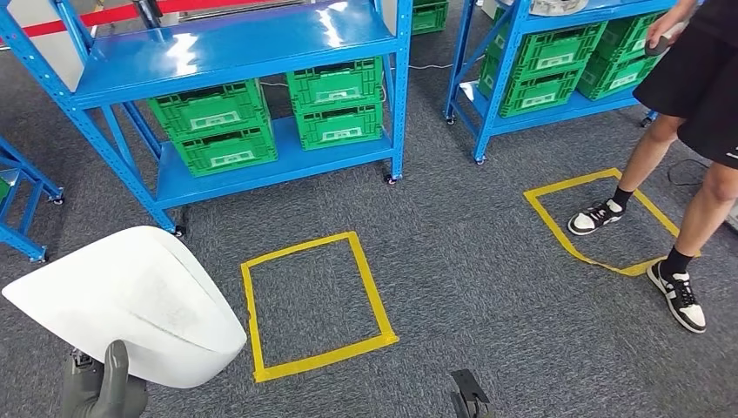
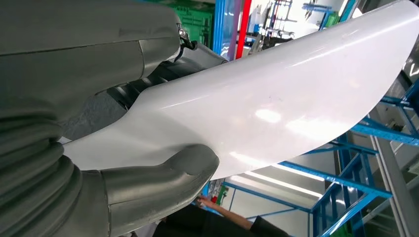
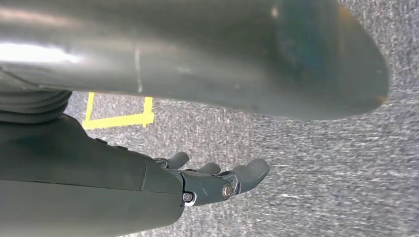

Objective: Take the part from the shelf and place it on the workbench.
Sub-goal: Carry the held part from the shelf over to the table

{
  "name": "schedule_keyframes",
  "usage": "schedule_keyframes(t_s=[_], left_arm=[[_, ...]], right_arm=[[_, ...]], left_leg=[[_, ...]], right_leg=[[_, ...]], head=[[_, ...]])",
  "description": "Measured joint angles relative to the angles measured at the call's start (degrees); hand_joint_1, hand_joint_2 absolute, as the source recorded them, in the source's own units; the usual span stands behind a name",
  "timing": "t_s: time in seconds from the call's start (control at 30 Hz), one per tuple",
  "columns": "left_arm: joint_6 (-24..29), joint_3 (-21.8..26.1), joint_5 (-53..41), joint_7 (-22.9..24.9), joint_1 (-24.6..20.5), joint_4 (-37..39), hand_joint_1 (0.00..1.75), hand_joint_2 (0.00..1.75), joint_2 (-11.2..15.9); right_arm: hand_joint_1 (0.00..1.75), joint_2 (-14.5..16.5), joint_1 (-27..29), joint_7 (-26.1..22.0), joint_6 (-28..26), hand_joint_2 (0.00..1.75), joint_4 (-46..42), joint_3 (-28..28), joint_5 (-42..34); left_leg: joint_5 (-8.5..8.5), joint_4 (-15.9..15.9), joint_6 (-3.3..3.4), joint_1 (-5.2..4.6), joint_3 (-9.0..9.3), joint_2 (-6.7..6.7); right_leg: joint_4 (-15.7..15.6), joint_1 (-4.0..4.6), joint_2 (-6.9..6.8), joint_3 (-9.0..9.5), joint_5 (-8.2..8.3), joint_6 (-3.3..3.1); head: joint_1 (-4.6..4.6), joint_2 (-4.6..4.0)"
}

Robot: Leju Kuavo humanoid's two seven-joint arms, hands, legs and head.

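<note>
Carrying the part (image 1: 130, 300) was the step in hand: the left hand (image 1: 103, 387) held the white, smoothly curved shell from beneath, with the thick grey thumb (image 2: 163, 180) pressed against one glossy face and the darker fingers behind the other. In the head view the part sat low and to the left of the yellow taped square (image 1: 315, 306) on the grey carpet (image 1: 487, 261), clear of the floor and well apart from the blue shelf (image 1: 235, 96) beyond that square. The shelf's lower level carried green crates (image 1: 270, 117); its upper level showed bare blue surface. The right hand (image 3: 217, 180) hung above the carpet, on the far side of the taped square from the part, with its fingers loosely extended and holding nothing. A person (image 1: 687, 131) stood to the right of the taped square, with one shoe on a second yellow outline (image 1: 600, 222) near a second shelf (image 1: 540, 61). No workbench was identifiable in any view, so the pick appeared complete and the transport still outstanding. The next move would call for turning or walking until the workbench was in sight, maintaining the clamp on the slippery shell throughout, and keeping its broad overhanging edge clear of the shelf uprights and of the person.
</note>
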Motion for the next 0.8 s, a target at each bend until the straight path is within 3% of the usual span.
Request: schedule_keyframes(t_s=[0.07, 0.1, 0.17, 0.23, 0.3, 0.37, 0.4, 0.43, 0.47, 0.53, 0.6, 0.67, 0.73, 0.8], left_arm=[[0.0, 0.0, -0.5, -0.1, -0.6, 0.1, 1.75, 1.75, -0.2], [0.0, 0.0, -0.8, -0.2, -0.9, 0.3, 1.75, 1.75, -0.3], [-0.2, 0.1, -1.1, -0.7, -1.0, 0.7, 1.75, 1.75, -0.5], [-0.7, 0.3, -0.9, -1.3, -1.3, 1.1, 1.75, 1.75, -0.6], [-1.4, 0.5, -0.4, -1.5, -2.0, 1.5, 1.75, 1.75, -0.7], [-1.8, 0.5, -0.2, -1.4, -2.4, 2.2, 1.75, 1.75, -0.7], [-1.9, 0.5, -0.4, -1.5, -2.5, 2.5, 1.75, 1.75, -0.7], [-1.9, 0.5, -0.7, -1.6, -2.6, 2.9, 1.75, 1.75, -0.7], [-1.9, 0.5, -1.1, -1.7, -2.7, 3.1, 1.75, 1.75, -0.7], [-1.7, 0.5, -1.3, -2.1, -3.0, 3.4, 1.75, 1.75, -0.7], [-1.7, 0.6, -0.8, -2.2, -3.3, 3.6, 1.75, 1.75, -0.7], [-1.8, 0.9, -0.4, -2.0, -3.1, 3.7, 1.75, 1.75, -0.8], [-1.8, 1.3, -0.2, -1.5, -3.0, 3.9, 1.75, 1.75, -0.8], [-1.9, 1.4, -0.1, -1.2, -3.3, 4.0, 1.75, 1.75, -0.9]], right_arm=[[0.0, 0.0, 0.0, -0.3, 0.0, 0.0, 0.0, 0.1, 0.2], [0.0, 0.1, 0.0, -0.3, 0.0, 0.0, 0.0, 0.2, 0.4], [0.0, 0.1, -0.2, -0.3, 0.0, 0.0, 0.0, 0.4, 0.6], [0.0, 0.1, -0.4, -0.4, 0.0, 0.0, 0.0, 0.4, 0.4], [0.0, 0.2, -0.4, -0.5, 0.0, 0.0, 0.0, 0.4, 0.1], [0.0, 0.3, -0.1, -0.1, 0.1, 0.0, 0.0, 0.4, 0.1], [0.0, 0.3, 0.0, 0.2, 0.2, 0.0, 0.0, 0.4, 0.2], [0.0, 0.3, 0.0, 0.4, 0.3, 0.0, 0.0, 0.4, 0.4], [0.0, 0.4, 0.0, 0.7, 0.5, 0.0, 0.0, 0.4, 0.5], [0.0, 0.4, -0.1, 0.7, 0.8, 0.0, 0.0, 0.4, 0.5], [0.0, 0.6, -0.1, 0.6, 0.9, 0.0, 0.0, 0.4, 0.2], [0.0, 0.8, -0.1, 0.5, 1.0, 0.0, 0.0, 0.4, 0.1], [0.0, 1.0, -0.2, 0.4, 1.1, 0.0, 0.0, 0.4, 0.1], [0.0, 1.1, -0.1, 0.5, 1.2, 0.0, 0.0, 0.4, 0.1]], left_leg=[[0.8, -6.1, 0.71, -0.48, 3.62, 1.99], [0.63, -7.2, 1.15, -0.73, 4.01, 2.3], [0.93, -7.6, 2.12, -0.65, 3.48, 1.02], [1.45, -7.9, 3.02, -0.33, 3.14, -0.27], [1.83, -7.9, 3.59, -0.21, 2.77, -1.51], [2.0, -7.6, 3.76, -0.23, 2.28, -3.01], [2.03, -7.4, 3.74, -0.24, 2.1, -3.84], [2.03, -7.2, 3.68, -0.21, 1.98, -4.69], [1.98, -6.9, 3.56, -0.17, 1.9, -5.5], [1.9, -6.3, 3.05, -0.12, 1.49, -6.99], [2.14, -6.0, 2.19, -0.07, 0.75, -8.28], [2.52, -6.1, 1.33, 0.08, 0.16, -9.33], [1.65, -4.7, 0.74, -0.01, -0.8, -7.43], [-1.39, 1.0, 0.33, -0.13, -3.47, -3.94]], right_leg=[[0.4, 0.26, -1.16, -0.11, 0.01, 0.47], [0.5, 0.39, -1.78, -0.19, 0.07, 0.73], [0.7, 0.41, -2.48, -0.25, 0.04, 1.33], [2.7, 0.16, 0.02, -1.21, -1.53, 1.95], [9.0, -0.1, 3.46, -4.1, -5.03, 2.24], [15.9, -0.15, 4.37, -7.27, -7.43, 2.28], [16.9, -0.17, 4.45, -7.75, -7.12, 2.27], [15.6, -0.23, 4.58, -7.12, -5.69, 2.23], [12.2, -0.34, 4.99, -5.53, -3.55, 2.17], [5.2, -0.73, 7.32, -2.18, -1.03, 2.06], [2.6, -0.85, 8.9, -1.04, -1.04, 1.94], [2.3, -0.76, 7.96, -1.05, -0.85, 1.48], [1.9, -0.83, 6.56, -0.93, -0.5, 0.7], [1.6, -0.75, 4.94, -0.89, -0.34, 0.16]], head=[[0.06, 0.0], [0.13, -0.01], [0.22, -0.01], [0.29, 0.0], [0.47, 0.0], [0.57, 0.0], [0.57, 0.0], [0.57, 0.0], [0.57, -0.01], [0.53, -0.02], [0.51, -0.02], [0.53, -0.01], [0.31, -0.01], [-0.04, 0.0]])
